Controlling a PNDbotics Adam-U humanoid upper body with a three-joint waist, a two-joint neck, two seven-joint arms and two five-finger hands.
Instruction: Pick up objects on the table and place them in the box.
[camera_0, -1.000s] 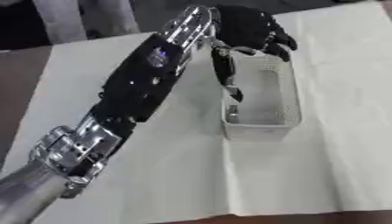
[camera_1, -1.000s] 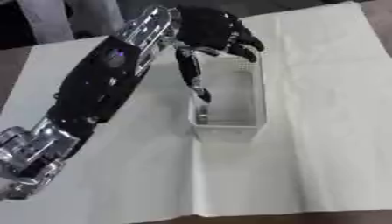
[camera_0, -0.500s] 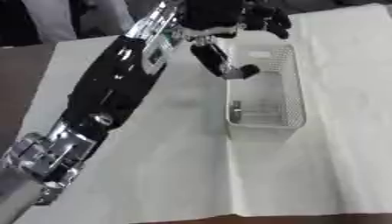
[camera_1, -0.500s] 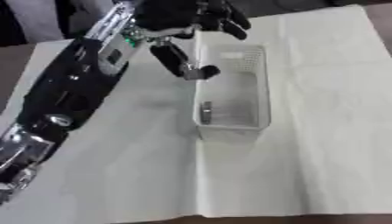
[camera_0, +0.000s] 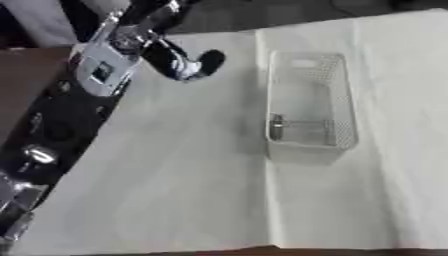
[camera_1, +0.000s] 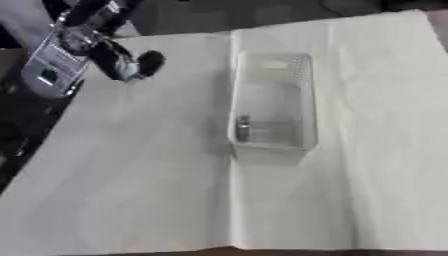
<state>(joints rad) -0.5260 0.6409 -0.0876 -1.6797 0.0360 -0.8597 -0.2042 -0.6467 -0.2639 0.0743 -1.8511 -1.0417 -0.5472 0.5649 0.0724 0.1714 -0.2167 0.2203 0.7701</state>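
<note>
A white mesh box (camera_0: 343, 107) stands lengthwise on the pale cloth, right of centre. Inside it, at the near left corner, stands a small silvery thing (camera_0: 276, 126); I cannot make out what it is. My left arm (camera_0: 103, 75) runs up the left side of both views, black with silver joints. Only part of my left hand (camera_0: 191, 65) shows, silvery with a dark rounded end, hanging above the cloth well left of the box and apart from it. The rest of that hand is cut off by the top edge. My right hand shows in no view.
The pale cloth (camera_0: 175, 190) covers most of the table. Brown tabletop (camera_0: 26, 70) shows at the left, and the cloth's near edge runs along the bottom. A dark area lies beyond the table's far edge.
My left hand was over the far end of the box; it has drawn back up and to the left, off the box. The box stays put.
</note>
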